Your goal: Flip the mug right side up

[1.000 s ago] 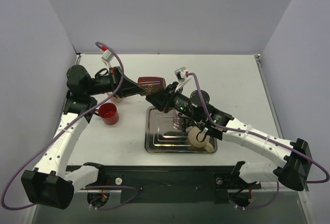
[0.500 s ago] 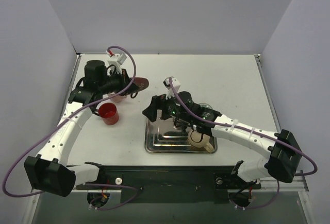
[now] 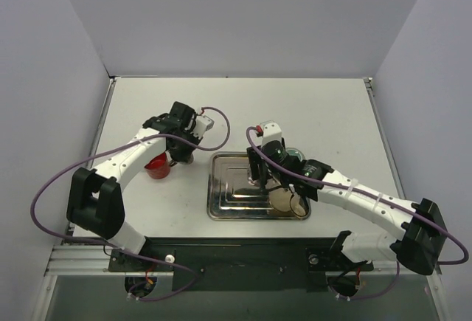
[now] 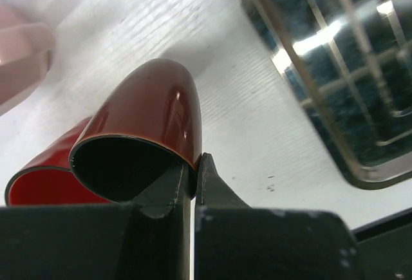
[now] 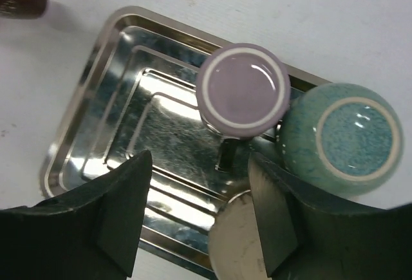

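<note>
My left gripper (image 4: pixel 195 164) is shut on the rim of a dark red-brown mug (image 4: pixel 151 109), one finger inside and one outside. The mug's mouth faces the wrist camera. In the top view the left gripper (image 3: pixel 183 150) holds the mug (image 3: pixel 183 159) low over the table, beside a red cup (image 3: pixel 155 166). My right gripper (image 5: pixel 199 222) is open and empty above the steel tray (image 5: pixel 90 138). An upside-down purple mug (image 5: pixel 243 90) stands in the tray just beyond its fingers.
An upside-down teal cup (image 5: pixel 338 138) stands at the tray's far right corner, and a cream mug (image 5: pixel 238 244) lies in the tray's near right part. The red cup (image 4: pixel 45 180) sits beside the held mug. A pink object (image 4: pixel 22 55) lies further left.
The left arm has swung the dark mug from high at the back down beside the red cup. The right gripper has drawn away from that mug and now hangs over the tray.
</note>
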